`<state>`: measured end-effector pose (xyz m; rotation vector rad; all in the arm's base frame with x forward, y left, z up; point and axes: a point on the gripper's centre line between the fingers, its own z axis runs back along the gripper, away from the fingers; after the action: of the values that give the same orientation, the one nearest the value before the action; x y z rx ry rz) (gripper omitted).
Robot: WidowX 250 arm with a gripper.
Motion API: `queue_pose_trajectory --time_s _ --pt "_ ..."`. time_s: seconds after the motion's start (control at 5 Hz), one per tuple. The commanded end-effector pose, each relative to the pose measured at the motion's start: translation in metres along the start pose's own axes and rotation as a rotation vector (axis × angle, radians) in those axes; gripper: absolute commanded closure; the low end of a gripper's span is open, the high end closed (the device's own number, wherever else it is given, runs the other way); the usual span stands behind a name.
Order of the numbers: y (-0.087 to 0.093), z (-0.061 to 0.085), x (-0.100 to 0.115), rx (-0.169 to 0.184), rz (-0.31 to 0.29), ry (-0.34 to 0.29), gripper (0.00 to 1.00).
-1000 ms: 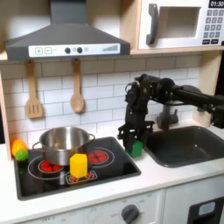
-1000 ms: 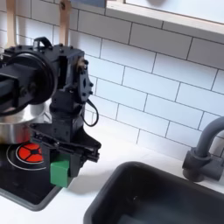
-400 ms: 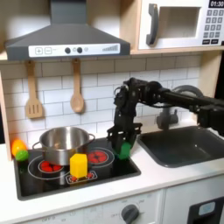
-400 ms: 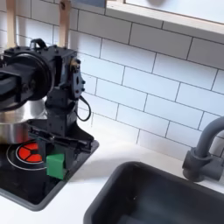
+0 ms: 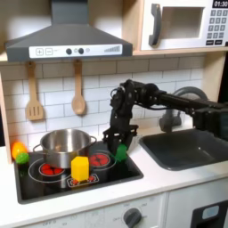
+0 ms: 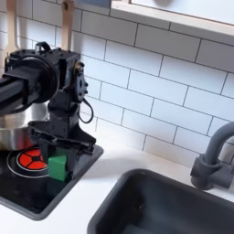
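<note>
Green block (image 5: 121,152) sits clamped between the fingers of the gripper (image 5: 118,147), low over the right edge of the black stove (image 5: 111,175); looks like it's touching or just above the surface, hard to say at this resolution. In the second exterior view the block (image 6: 58,166) is under the gripper (image 6: 60,155), by the red burner (image 6: 31,160). Steel pot (image 5: 64,148) is to the gripper's left in the first exterior view, near but apart. Yellow block (image 5: 80,168) stands in front of the pot, further left of the gripper and closer to the camera. Sink (image 5: 191,148) is on the gripper's other side, to the first exterior view's right, well apart. Faucet (image 6: 212,155) is at the second exterior view's right.
</note>
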<state>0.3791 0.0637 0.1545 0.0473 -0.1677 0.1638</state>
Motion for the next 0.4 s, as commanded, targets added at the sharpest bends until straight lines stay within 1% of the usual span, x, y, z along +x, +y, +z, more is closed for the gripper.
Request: queue_pose_trajectory --time_s 0.0,0.2 --pt "-0.0002 -0.0022 0.0068 0.001 0.004 -0.003 1.00" --pt "-0.0011 -0.0017 0.0126 -0.006 0.017 -0.003 1.00"
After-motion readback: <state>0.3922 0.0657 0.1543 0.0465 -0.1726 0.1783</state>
